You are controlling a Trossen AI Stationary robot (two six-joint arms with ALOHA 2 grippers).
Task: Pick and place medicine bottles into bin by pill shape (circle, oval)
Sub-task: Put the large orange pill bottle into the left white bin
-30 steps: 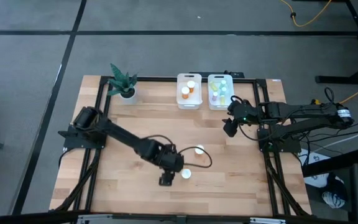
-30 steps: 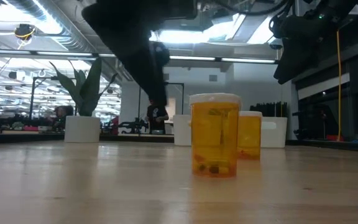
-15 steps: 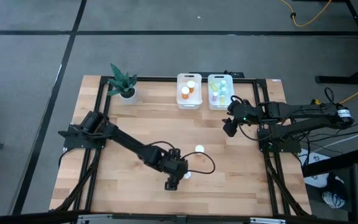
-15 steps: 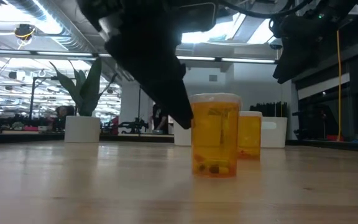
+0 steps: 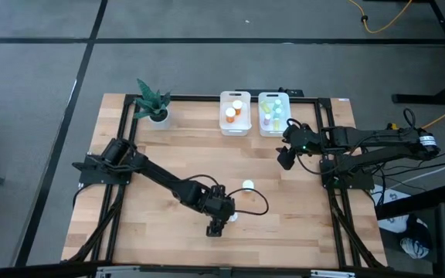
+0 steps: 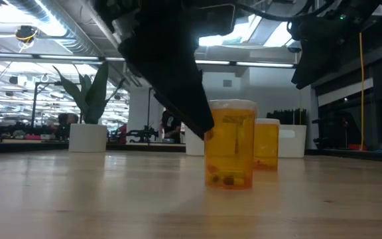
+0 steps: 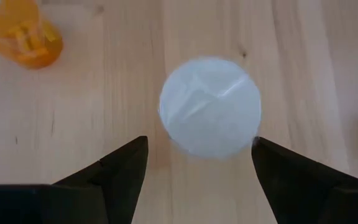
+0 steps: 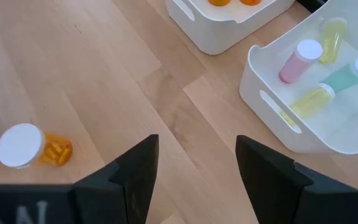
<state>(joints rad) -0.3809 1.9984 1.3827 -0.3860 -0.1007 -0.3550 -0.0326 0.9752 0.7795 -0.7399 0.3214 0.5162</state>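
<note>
An orange medicine bottle with a white cap [image 5: 232, 216] stands upright on the wooden table near its front middle; it also shows in the low view [image 6: 229, 149] and the left wrist view [image 7: 210, 106]. My left gripper [image 7: 199, 142] is open just above it, pointing down, with a finger at each side of the cap. A second orange bottle [image 5: 247, 185] stands a little farther back [image 6: 266, 145]. My right gripper [image 5: 287, 159] hangs open and empty at the right, in front of the bins.
Two white bins stand at the far edge: the left one [image 5: 236, 112] holds orange bottles, the right one [image 5: 274, 114] holds several pastel bottles [image 8: 297, 59]. A potted green plant [image 5: 153, 102] stands at the far left. Bare wood lies around the two bottles.
My left gripper has moved a little toward the table's right and near edges and come down over the near orange bottle, its fingers now at the cap. The bottles have stayed where they were.
</note>
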